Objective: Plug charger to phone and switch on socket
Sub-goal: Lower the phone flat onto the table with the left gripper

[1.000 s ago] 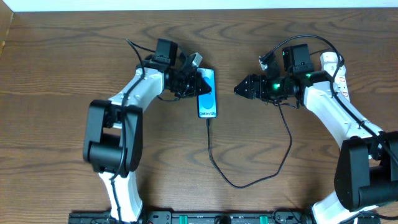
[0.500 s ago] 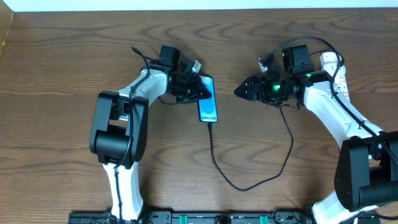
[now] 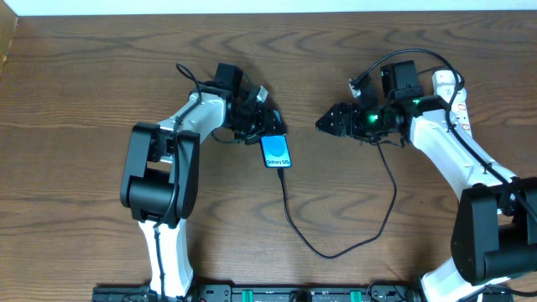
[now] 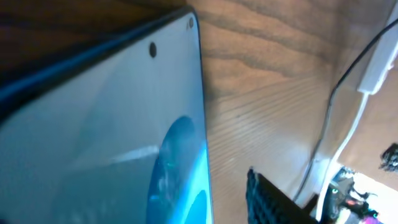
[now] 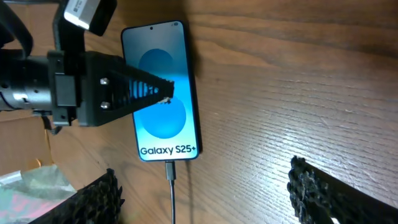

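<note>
The phone [image 3: 276, 152] lies face up on the wooden table, its blue screen reading "Galaxy S25+" [image 5: 163, 93]. The charger's black plug [image 5: 169, 169] sits in the phone's lower edge. Its thin cable [image 3: 323, 249] loops toward the front and back up to the right. My left gripper [image 3: 267, 126] hovers over the phone's top end, open. One black finger [image 5: 140, 90] reaches across the screen; another finger [image 4: 267, 199] stands apart from the phone's edge [image 4: 199, 112]. My right gripper [image 3: 323, 122] is open to the phone's right, holding nothing [image 5: 204, 180]. The white socket [image 3: 456, 92] lies far right, partly hidden behind the right arm.
The right arm [image 3: 445, 147] crosses the table's right side over the socket's white cord. A white tag [image 5: 87, 12] sticks out of the left gripper's body. Crumpled plastic [image 5: 25, 186] shows at the right wrist view's lower left. The table's back edge [image 3: 268, 10] runs along the top.
The left gripper has opened and let go of the phone. The phone has slid toward the front and tilted a little. The right arm has not moved.
</note>
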Controlling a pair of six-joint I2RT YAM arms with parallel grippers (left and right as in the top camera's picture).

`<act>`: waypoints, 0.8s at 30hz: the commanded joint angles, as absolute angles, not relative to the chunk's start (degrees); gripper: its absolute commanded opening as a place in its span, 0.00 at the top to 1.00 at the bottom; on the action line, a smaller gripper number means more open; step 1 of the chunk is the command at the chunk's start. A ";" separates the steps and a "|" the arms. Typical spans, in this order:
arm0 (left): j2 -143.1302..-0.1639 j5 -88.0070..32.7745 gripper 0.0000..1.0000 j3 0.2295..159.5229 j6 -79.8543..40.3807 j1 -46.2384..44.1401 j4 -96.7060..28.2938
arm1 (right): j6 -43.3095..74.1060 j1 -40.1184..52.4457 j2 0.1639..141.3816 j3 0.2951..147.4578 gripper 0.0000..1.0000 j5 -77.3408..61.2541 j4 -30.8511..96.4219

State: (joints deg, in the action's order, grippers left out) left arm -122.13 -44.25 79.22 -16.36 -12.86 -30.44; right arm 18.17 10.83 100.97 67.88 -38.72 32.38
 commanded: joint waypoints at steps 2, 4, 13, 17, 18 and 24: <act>-122.48 -33.69 0.41 79.72 -15.77 -12.62 -33.01 | 17.04 11.03 99.85 69.36 0.14 -37.58 32.97; -122.48 -31.11 0.38 79.72 -15.75 -12.62 -33.91 | 17.04 11.03 99.85 69.36 0.14 -37.56 33.01; -122.48 -19.90 0.37 79.75 -15.75 -12.58 -35.94 | 15.53 11.03 99.85 69.36 0.14 -36.05 33.91; -122.04 -17.28 0.37 79.83 -15.29 -12.34 -35.97 | 15.14 10.94 99.85 69.38 0.16 -35.86 34.02; -121.60 -16.49 0.37 80.03 -15.20 -12.12 -36.23 | 15.16 10.92 99.83 69.38 0.17 -35.88 34.02; -116.75 -14.46 0.36 83.85 -14.66 -9.58 -41.71 | 15.18 10.83 99.31 69.60 0.22 -35.90 34.04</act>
State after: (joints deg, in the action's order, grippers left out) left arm -119.07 -20.18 82.15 -16.03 -11.73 -39.55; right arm 16.05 10.83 100.97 67.88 -36.10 33.89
